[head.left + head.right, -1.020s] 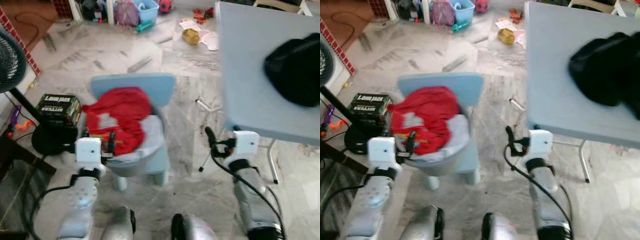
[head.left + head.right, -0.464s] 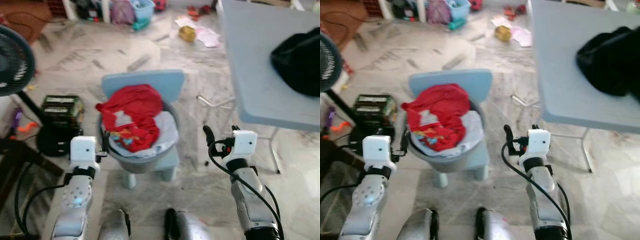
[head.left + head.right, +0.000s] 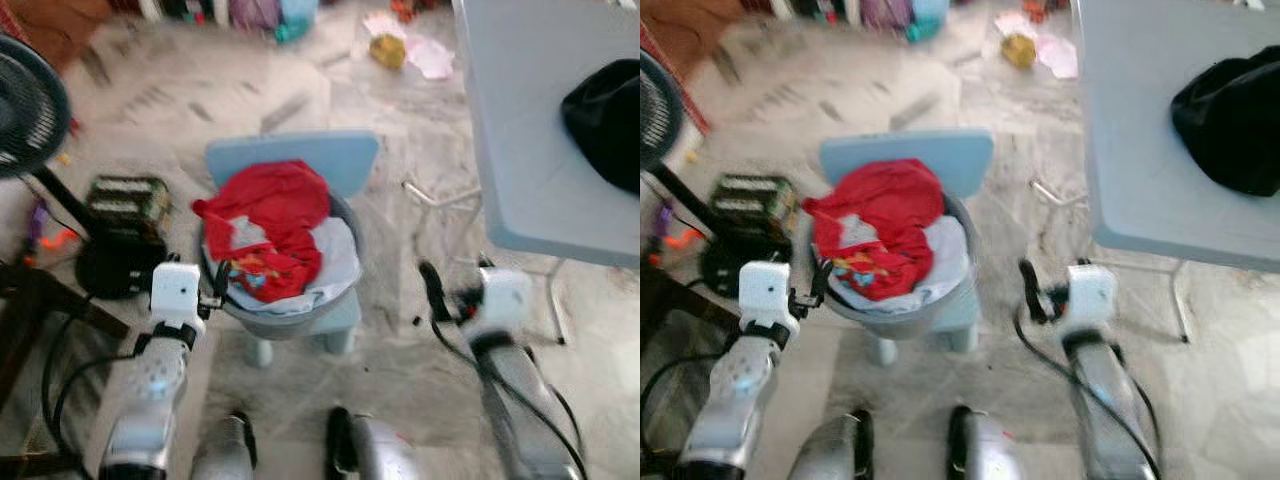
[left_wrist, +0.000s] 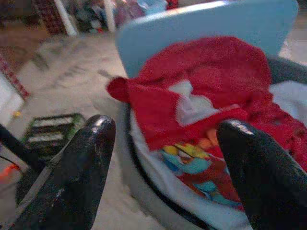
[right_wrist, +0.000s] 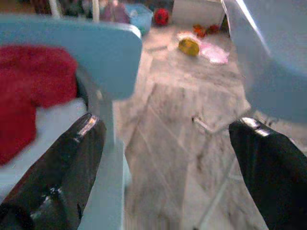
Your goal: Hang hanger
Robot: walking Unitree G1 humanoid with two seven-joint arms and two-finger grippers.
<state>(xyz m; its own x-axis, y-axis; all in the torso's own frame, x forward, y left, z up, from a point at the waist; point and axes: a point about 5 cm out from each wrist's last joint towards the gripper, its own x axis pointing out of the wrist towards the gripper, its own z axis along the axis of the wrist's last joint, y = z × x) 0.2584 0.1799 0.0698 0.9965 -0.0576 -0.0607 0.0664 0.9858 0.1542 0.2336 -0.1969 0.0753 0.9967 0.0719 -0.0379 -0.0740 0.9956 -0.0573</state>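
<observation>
Closer now, the basket (image 3: pixel 285 300) of clothes (image 3: pixel 270 225) sits on the chair (image 3: pixel 300 160). Left gripper (image 4: pixel 163 163) and right gripper (image 5: pixel 168 163) gape wide, empty. Hanger's place can't be told; probably light, stiff, best gripped by its neck.

Both silver arms reach forward, elbows bent, white wrist blocks level with each other. The left tool (image 4: pixel 163 167) has its black fingers (image 4: pixel 81 177) spread wide, nothing between them. The right tool (image 5: pixel 168 177) is likewise spread and empty; its arm is blurred.
</observation>
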